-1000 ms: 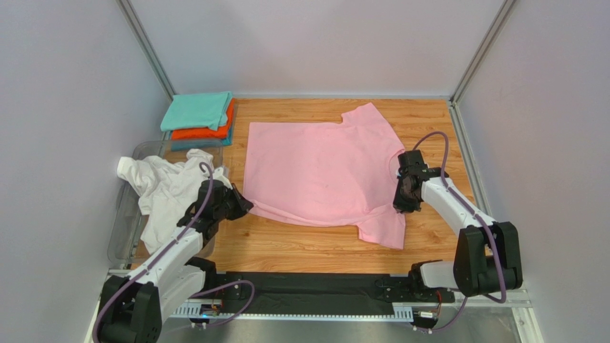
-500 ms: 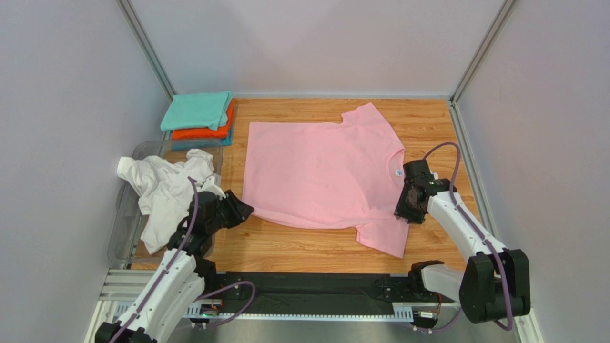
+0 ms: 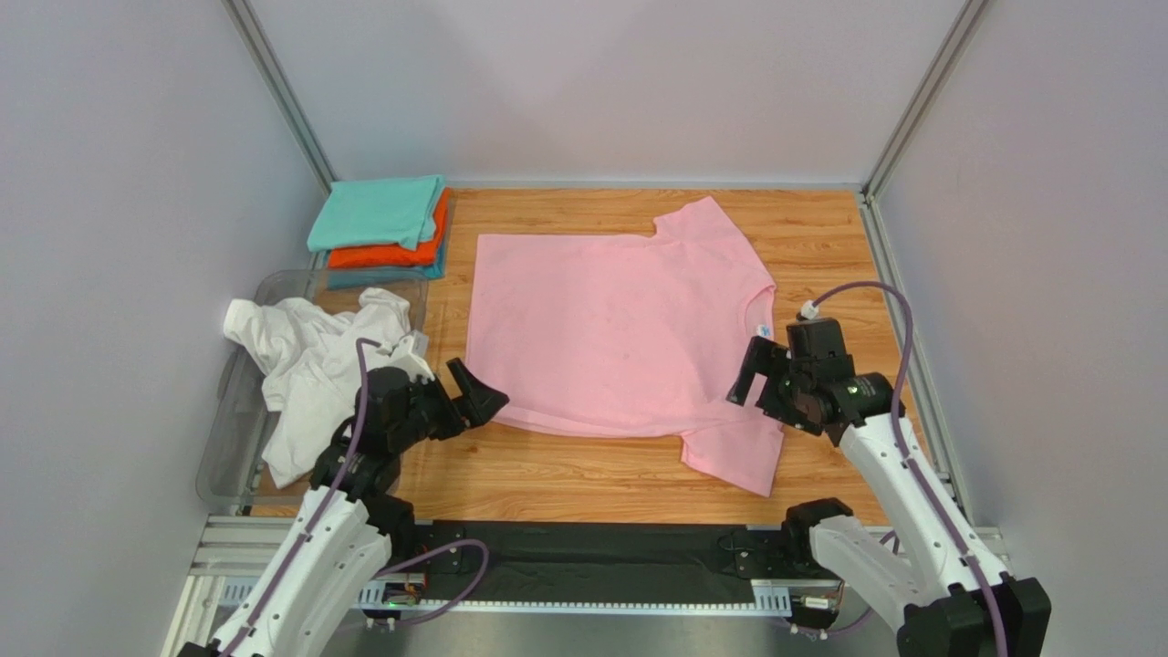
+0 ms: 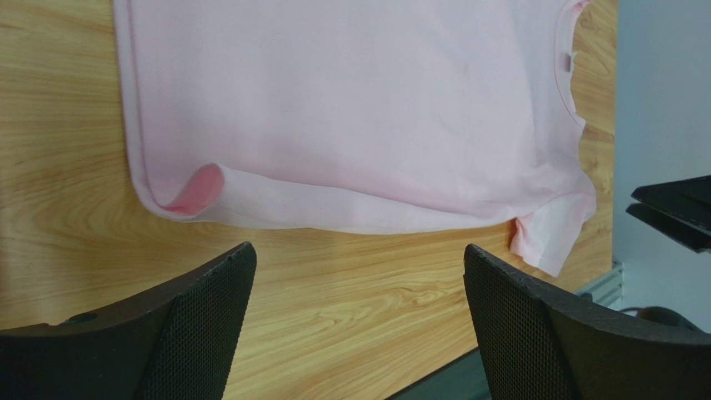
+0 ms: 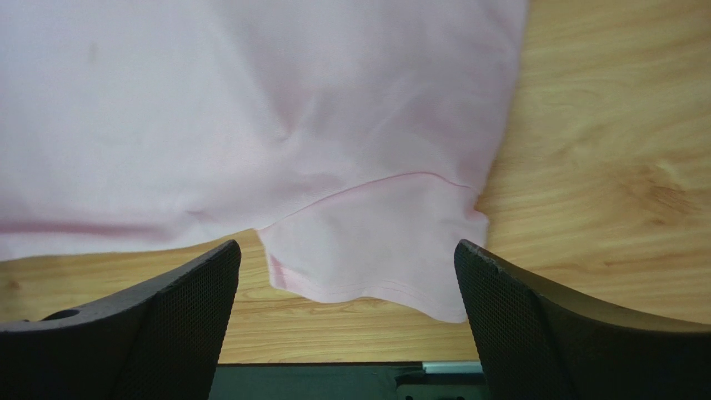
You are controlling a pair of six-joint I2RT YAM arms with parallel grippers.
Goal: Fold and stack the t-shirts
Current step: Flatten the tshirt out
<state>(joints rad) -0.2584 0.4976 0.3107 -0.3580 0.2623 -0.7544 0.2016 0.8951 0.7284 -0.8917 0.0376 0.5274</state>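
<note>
A light pink t-shirt (image 3: 617, 329) lies spread flat on the wooden table (image 3: 823, 233), collar to the right. My left gripper (image 3: 469, 400) hovers open just off the shirt's near-left hem corner. In the left wrist view that gripper (image 4: 359, 260) is over bare wood and the hem corner (image 4: 196, 187) curls up. My right gripper (image 3: 762, 389) is open above the near sleeve (image 5: 375, 250), nothing between its fingers (image 5: 192, 308). A crumpled white t-shirt (image 3: 322, 363) sits at the left. Folded teal, orange and blue t-shirts (image 3: 381, 226) are stacked at the back left.
A clear plastic bin (image 3: 233, 452) holds the white shirt at the left edge. A black mat (image 3: 590, 548) runs along the near edge between the arm bases. Grey walls and metal posts (image 3: 281, 89) close in the table.
Both grippers have opened and let go of the pink shirt's edges. They have risen higher above the table, the right one lifting off the collar side. The shirt stays flat.
</note>
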